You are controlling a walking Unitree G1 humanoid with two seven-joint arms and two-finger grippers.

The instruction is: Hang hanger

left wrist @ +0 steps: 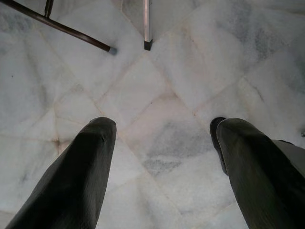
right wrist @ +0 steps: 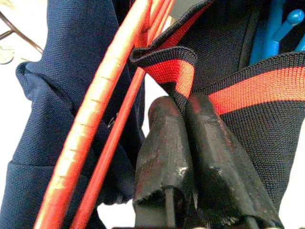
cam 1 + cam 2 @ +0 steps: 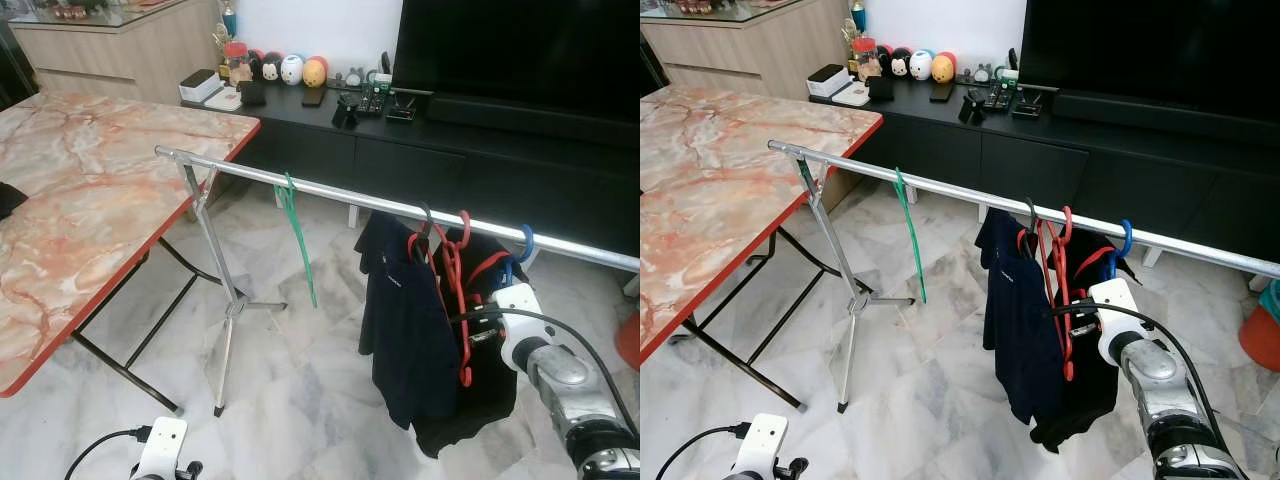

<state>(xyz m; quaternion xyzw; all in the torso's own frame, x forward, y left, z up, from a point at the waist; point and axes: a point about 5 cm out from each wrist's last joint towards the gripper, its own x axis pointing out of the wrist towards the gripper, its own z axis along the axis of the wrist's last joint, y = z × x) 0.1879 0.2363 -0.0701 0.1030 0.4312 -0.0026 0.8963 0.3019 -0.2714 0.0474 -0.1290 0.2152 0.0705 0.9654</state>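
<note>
A silver rail (image 3: pixel 330 192) on a tripod stand carries a bare green hanger (image 3: pixel 297 235), a navy shirt (image 3: pixel 400 320) on a black hanger, a red hanger (image 3: pixel 455 290) and a blue hanger (image 3: pixel 522 245) with a black garment. My right gripper (image 3: pixel 476 328) reaches in beside the red hanger. In the right wrist view that gripper (image 2: pixel 183 112) is shut, pinching the red-striped collar (image 2: pixel 167 67) of a dark garment, with the red hanger (image 2: pixel 102 105) just beside it. My left gripper (image 1: pixel 164 131) hangs low over the floor, open and holding nothing.
A marble-topped folding table (image 3: pixel 80 200) stands at the left, its legs close to the rack's tripod (image 3: pixel 232 315). A black TV cabinet (image 3: pixel 450 155) with small items runs behind the rail. A red bucket (image 3: pixel 630 340) sits at the far right. White marble floor lies in front.
</note>
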